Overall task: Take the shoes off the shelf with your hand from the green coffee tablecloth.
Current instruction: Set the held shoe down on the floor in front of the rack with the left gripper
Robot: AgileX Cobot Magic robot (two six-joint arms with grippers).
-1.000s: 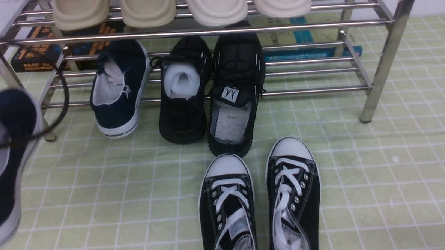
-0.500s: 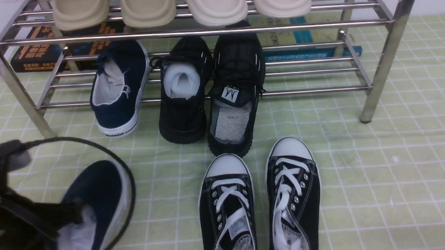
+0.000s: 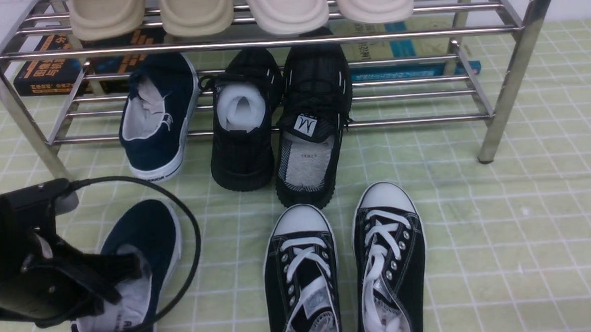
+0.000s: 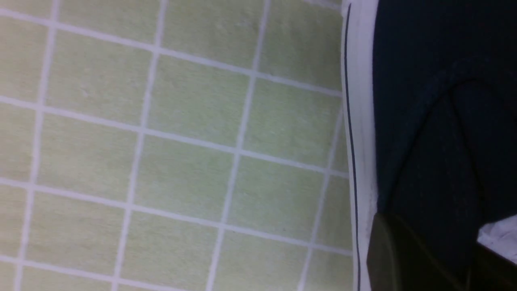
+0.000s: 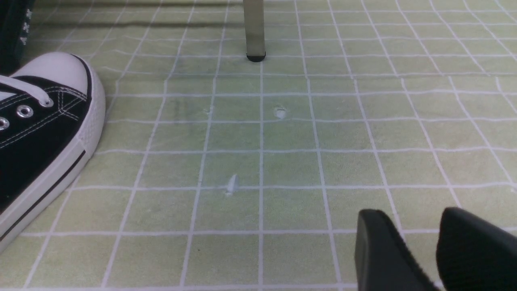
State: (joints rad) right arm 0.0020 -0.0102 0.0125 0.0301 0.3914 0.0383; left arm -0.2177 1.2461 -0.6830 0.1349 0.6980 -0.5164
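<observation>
Left fingers (image 3: 123,282): in front of the rack's (image 3: 429,34) left end, pinching the navy slip-on (image 3: 138,227) at the edge of its opening, upper fabric between the tips. Toe points at the rack, heel end cut off by the front view. Can't tell if its sole touches the green tablecloth (image 3: 541,205). My black cable (image 3: 196,240) loops over the shoe.

Orange-and-black book (image 3: 47,77): behind the rack, left part. Other navy slip-on (image 3: 156,117): rack's lower tier, left part, heel overhanging the front tube, beyond my left fingers and apart from them.

Beige clogs (image 3: 196,10): rack's upper tier, side by side. Black mesh shoes (image 3: 278,122): rack's lower tier, right of that slip-on, heels over the front.

Black lace-ups (image 3: 347,263): on the cloth in front of the rack, toes toward it. Blue-and-yellow books (image 3: 400,56): behind the rack, right part.

Right fingers (image 5: 412,226): spread, nothing between them, cloth in view beyond, nearer me than the rack's right front leg.
</observation>
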